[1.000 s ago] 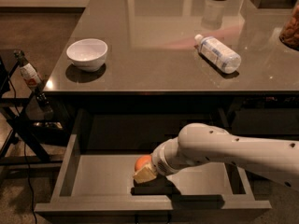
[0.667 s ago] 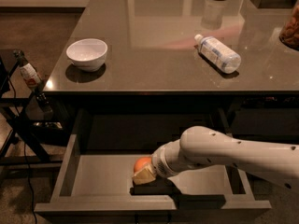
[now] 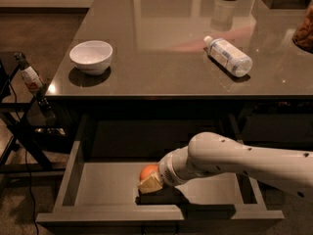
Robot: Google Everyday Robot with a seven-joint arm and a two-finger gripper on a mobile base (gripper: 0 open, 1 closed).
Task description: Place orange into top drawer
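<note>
High camera looks down over counter (image 3: 161,62) into top drawer (image 3: 105,190), gripper (image 3: 149,184) inside.

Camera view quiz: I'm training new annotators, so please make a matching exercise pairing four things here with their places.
Things:
1. orange
2. white bowl
3. bottle
4. gripper

Places:
A. lying on its side, right part of the countertop
B. reaching into the open top drawer, right beside the fruit
C. upright, left part of the countertop
D. round and bright, down in the top drawer

Pairs: 1-D, 2-C, 3-A, 4-B
</note>
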